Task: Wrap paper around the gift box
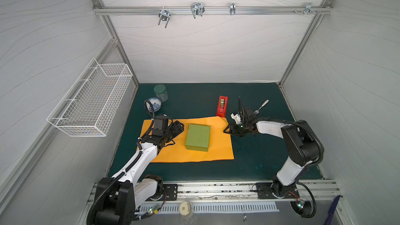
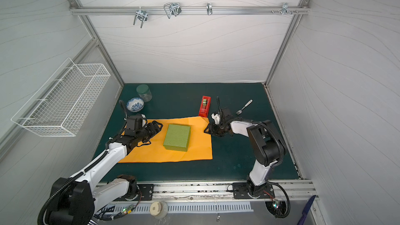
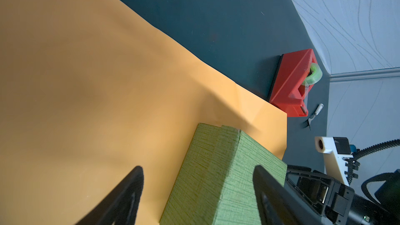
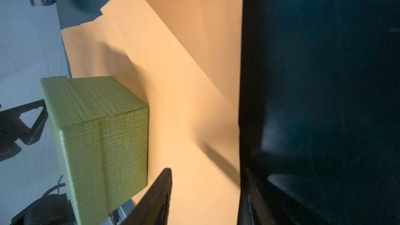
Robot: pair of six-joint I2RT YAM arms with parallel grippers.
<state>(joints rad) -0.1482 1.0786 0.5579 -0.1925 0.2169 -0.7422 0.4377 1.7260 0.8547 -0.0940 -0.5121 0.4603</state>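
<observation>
The yellow-green gift box [image 1: 198, 137] [image 2: 177, 137] lies flat on the orange paper [image 1: 216, 150] [image 2: 200, 148], which is spread on the dark green mat. My left gripper [image 1: 181, 125] [image 2: 159, 125] hovers over the paper just left of the box, open. In the left wrist view a corner of the box [image 3: 227, 169] shows between its spread fingers [image 3: 134, 182]. My right gripper [image 1: 225, 130] [image 2: 205, 130] is at the paper's right edge with its jaws apart. In the right wrist view one finger [image 4: 161, 191] lies over the paper [image 4: 184, 83] and the other sits at the sheet's edge.
A red tape dispenser [image 1: 223, 106] stands just behind the paper's raised far right corner. A fork [image 1: 260, 107] lies behind the right arm. A blue-patterned bowl [image 1: 154, 103] and a green-lidded jar [image 1: 161, 91] stand at the back left. A white wire basket [image 1: 91, 98] hangs on the left wall.
</observation>
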